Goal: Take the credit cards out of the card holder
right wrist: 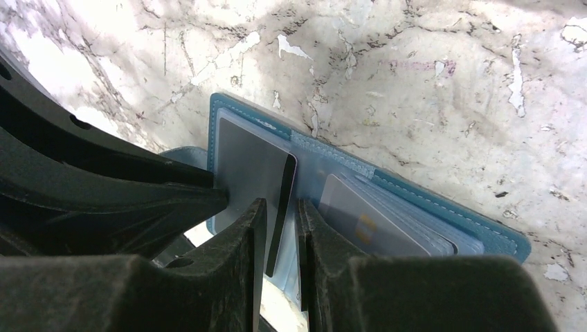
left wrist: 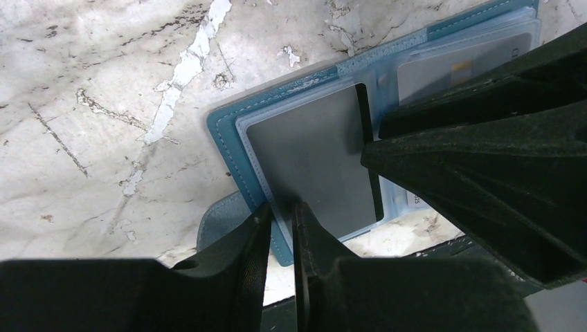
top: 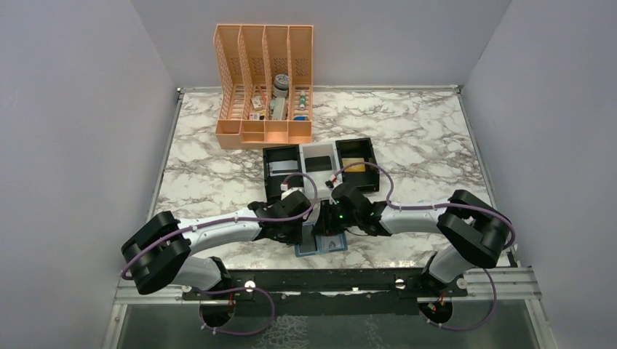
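The light-blue card holder [top: 320,246] lies open flat near the table's front edge, under both wrists. In the left wrist view its left panel [left wrist: 228,131] holds a black credit card [left wrist: 311,152] under a frosted sleeve, with a bare black strip along the card's right side. My left gripper [left wrist: 280,211] stands narrowly open, its tips astride the holder's near-left border. My right gripper [right wrist: 280,204] is also narrowly open, straddling the card's black strip [right wrist: 284,187] with gaps on both sides. The right panel holds several pale cards [right wrist: 374,221], the top one with a gold chip.
A black-and-white three-compartment tray [top: 336,156] stands just behind the grippers, with cards in it. An orange slotted organiser [top: 265,80] with small items stands at the back. The black front rail [top: 327,280] runs right below the holder. The right gripper's fingers [left wrist: 471,159] fill the right of the left wrist view.
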